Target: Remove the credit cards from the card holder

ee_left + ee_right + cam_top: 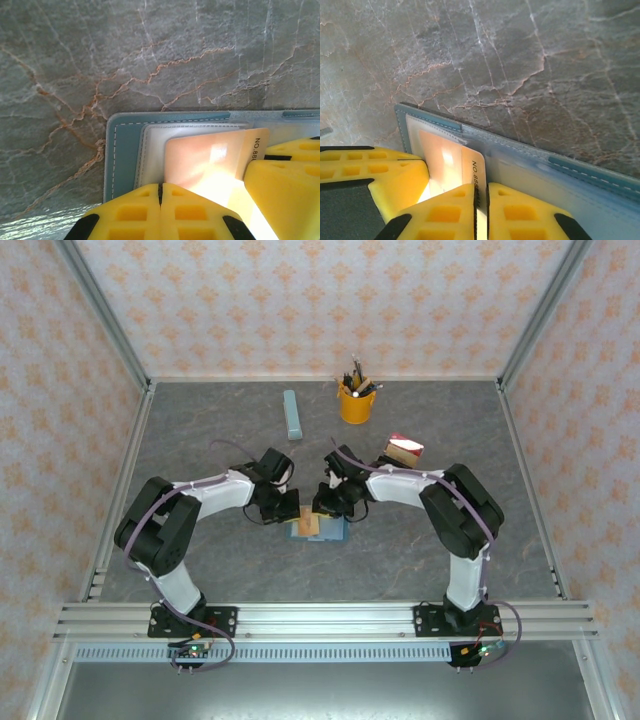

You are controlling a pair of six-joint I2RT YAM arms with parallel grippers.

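**Gripping a Tan Card at the Open Holder**

From above: found the teal card holder (332, 532) lying open and flat on the grey, veined table (420, 560), mid-table, just ahead of both arms. Saw the left gripper (285, 512) and right gripper (322, 508) crowded over it, leaving most of the glossy tan card (306, 526) in view. Noted a round yellow pen cup (356, 405) and a long pale bar (292, 414) farther back.

From the left wrist: saw blocky yellow fingers (135, 210) clenched together on the card, tips at the holder's (125, 150) stitched near side. Caught glare washing out the card's face (210, 160). Read only the start of a printed number, cut off behind the other gripper's finger.

From the right wrist: saw the card's (442, 160) pale edge between fingers (520, 210) closing on it, beside clear, frosted pocket sleeves. Could not tell how deep in its pocket the card sat.
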